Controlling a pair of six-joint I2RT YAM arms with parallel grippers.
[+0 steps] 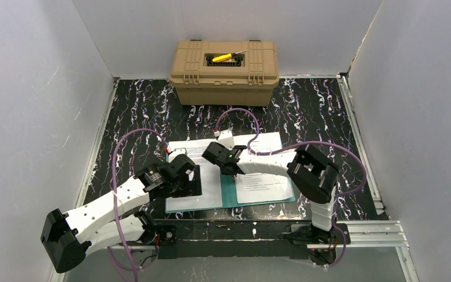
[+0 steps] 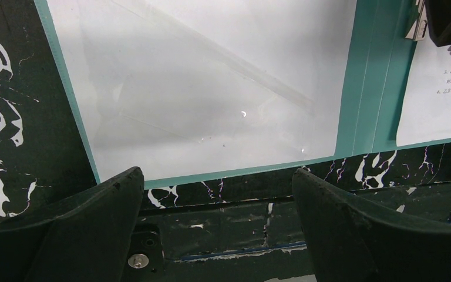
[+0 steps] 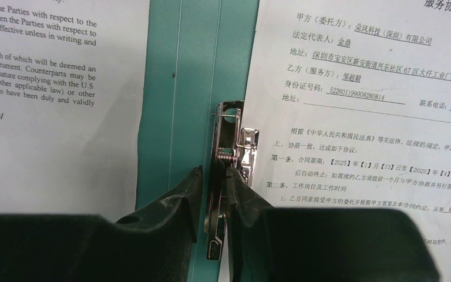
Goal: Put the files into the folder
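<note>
A teal folder (image 1: pixel 229 197) lies open on the table. One white printed sheet (image 1: pixel 202 176) lies on its left leaf and a second (image 1: pixel 267 187) on its right leaf. In the right wrist view my right gripper (image 3: pixel 214 171) is closing on the folder's metal clip lever (image 3: pixel 229 141), between the English sheet (image 3: pixel 53 129) and the Chinese sheet (image 3: pixel 364 117). My left gripper (image 2: pixel 217 176) is open and empty, hovering at the near edge of the left leaf (image 2: pixel 364 88). A clear diagonal pocket edge crosses the left sheet (image 2: pixel 199 88) there.
A tan toolbox (image 1: pixel 224 73) with a yellow tool (image 1: pixel 222 57) on its lid stands at the back. Aluminium rails (image 1: pixel 361 232) run along the table's near and side edges. White walls close in on three sides.
</note>
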